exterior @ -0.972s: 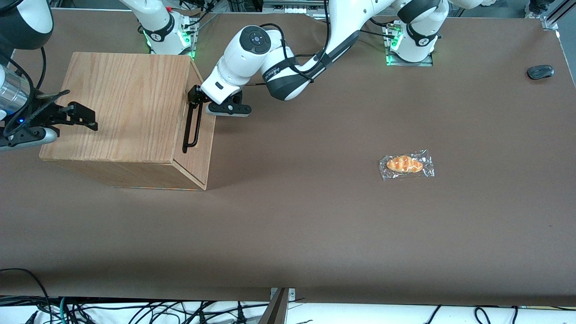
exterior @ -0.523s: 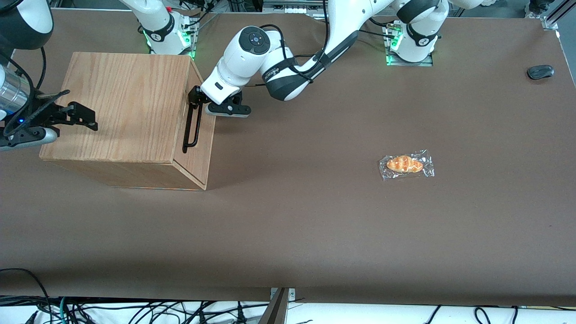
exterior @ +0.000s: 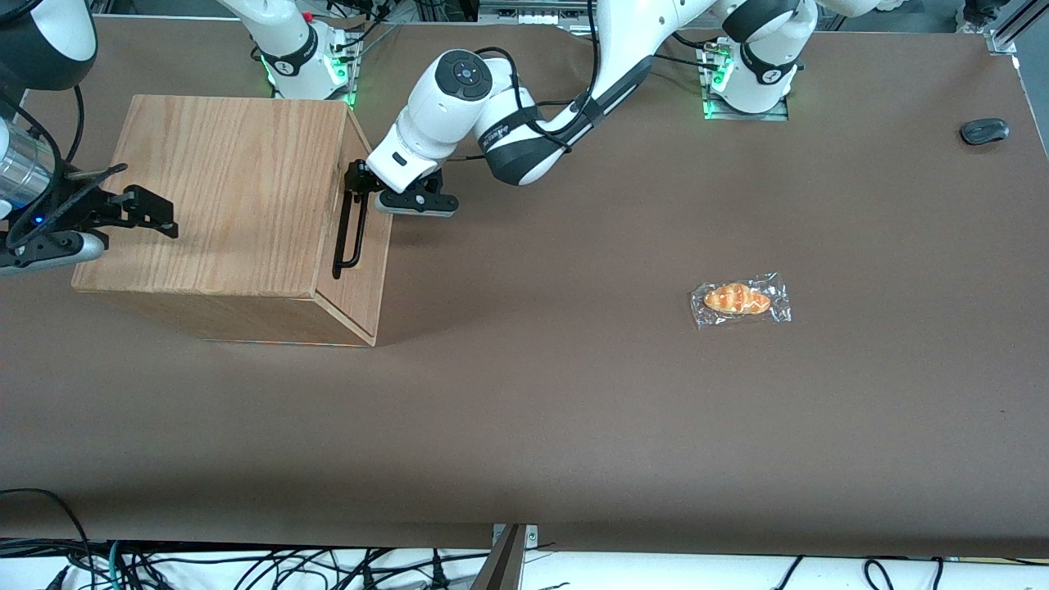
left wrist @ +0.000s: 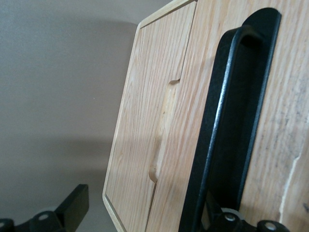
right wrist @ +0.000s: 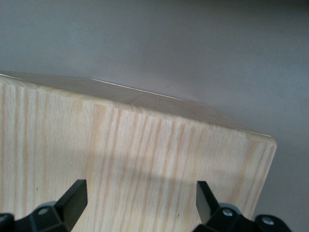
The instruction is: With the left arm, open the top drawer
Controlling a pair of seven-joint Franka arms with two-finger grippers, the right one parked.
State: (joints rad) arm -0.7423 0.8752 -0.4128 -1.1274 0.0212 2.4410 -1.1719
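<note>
– Cabinet (exterior: pixel 221 197) position, please.
– The wooden cabinet stands on the brown table (exterior: pixel 574 410), toward the parked arm's end. Its drawer fronts face the working arm's end.

– Top drawer?
– The top drawer (exterior: pixel 373 246) is shut. In the front view no gap shows between its front and the cabinet body. In the wrist view its wood front (left wrist: pixel 285 121) carries the long black handle (left wrist: pixel 227 135), and the lower front (left wrist: pixel 145 121), with a carved recess, sits just beside it across a thin seam.

– Handle condition?
– The handle (exterior: pixel 348 233) is one straight black bar, standing off the wood on bent ends and running along the drawer front.

– Left arm?
– The left arm (exterior: pixel 442 106) reaches from its base across to the cabinet, with its wrist angled down at the drawer front.

– Gripper?
– The gripper (exterior: pixel 361 187) is at the end of the handle farther from the front camera, right up against the drawer front. In the wrist view the gripper (left wrist: pixel 145 208) is spread wide. One of the fingers (left wrist: pixel 72 208) stands well clear over the table, and the other is just beside the bar. The bar lies between them, and nothing is clamped.

– Other items on the table?
– A wrapped bread roll (exterior: pixel 740 299) lies well apart from the cabinet, toward the working arm's end. A dark computer mouse (exterior: pixel 984 130) lies farther from the front camera than the roll, near the table's corner.
</note>
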